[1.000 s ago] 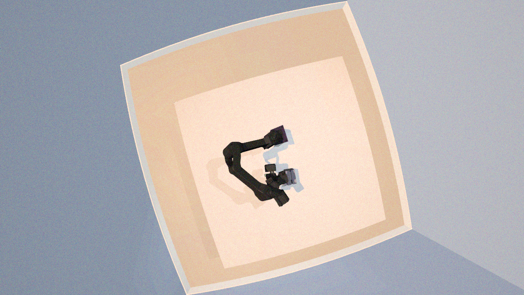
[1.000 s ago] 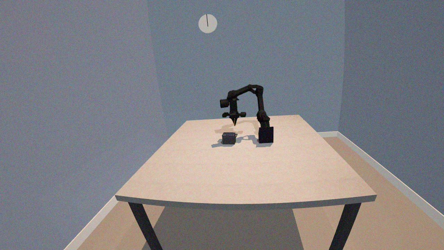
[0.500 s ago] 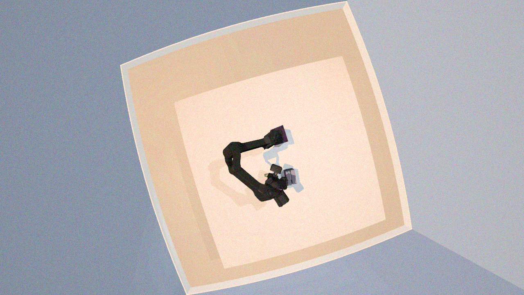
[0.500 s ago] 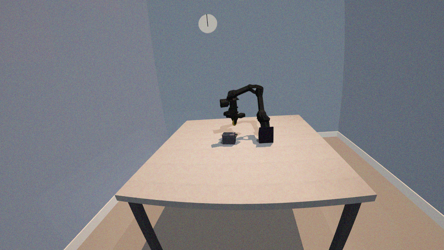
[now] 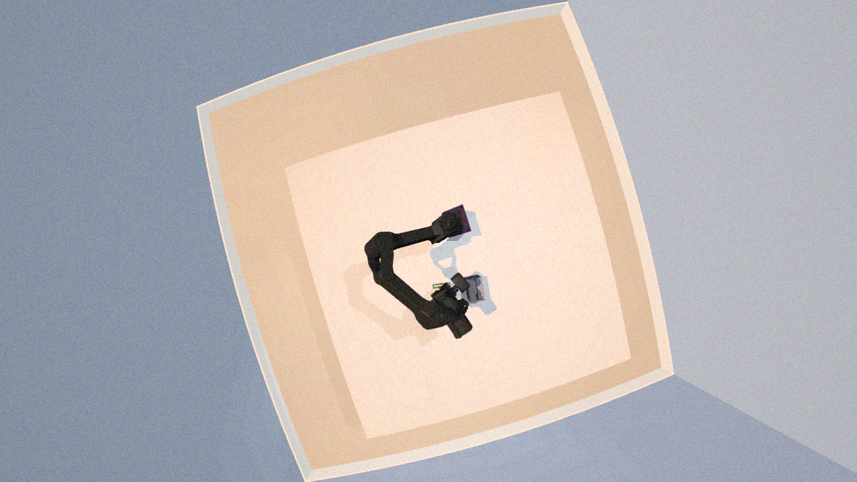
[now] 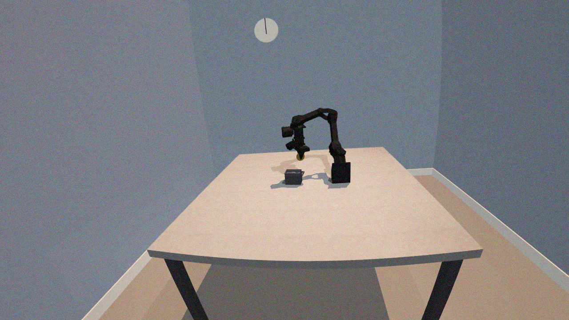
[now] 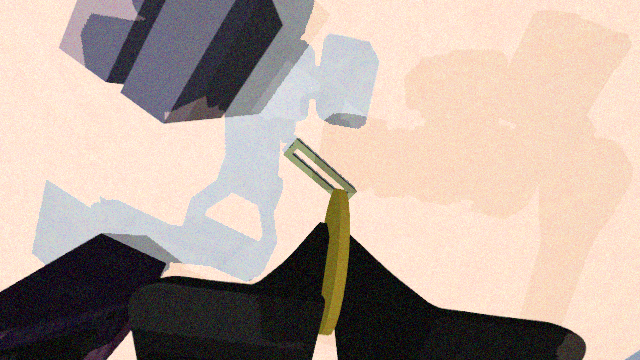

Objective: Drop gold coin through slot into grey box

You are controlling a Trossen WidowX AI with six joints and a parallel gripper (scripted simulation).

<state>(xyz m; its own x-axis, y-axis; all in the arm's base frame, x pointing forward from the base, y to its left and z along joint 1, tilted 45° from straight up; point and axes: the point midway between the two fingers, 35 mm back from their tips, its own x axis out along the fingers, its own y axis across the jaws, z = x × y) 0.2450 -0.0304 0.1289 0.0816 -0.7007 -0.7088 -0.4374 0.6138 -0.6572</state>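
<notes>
My gripper (image 6: 301, 155) (image 7: 327, 231) is shut on the gold coin (image 6: 297, 157) (image 7: 341, 270) and holds it edge-on, well above the table. The dark-green holder (image 5: 436, 284) (image 7: 292, 146) is empty; in the wrist view it lies beyond the coin's far end. The grey box (image 5: 474, 288) (image 6: 293, 177) (image 7: 170, 55) stands at the upper left of the wrist view, partly cut off. A dark band across its lid, apparently the slot (image 7: 134, 45), slants more than the coin does there. In the top view the arm hides the fingertips and coin.
The arm's dark base (image 5: 456, 221) (image 6: 341, 172) stands on the pale table (image 5: 527, 179) (image 6: 318, 222). In the wrist view a dark part of the arm or its base (image 7: 75, 280) fills the lower left. Shadows of the arm fall around the box and holder.
</notes>
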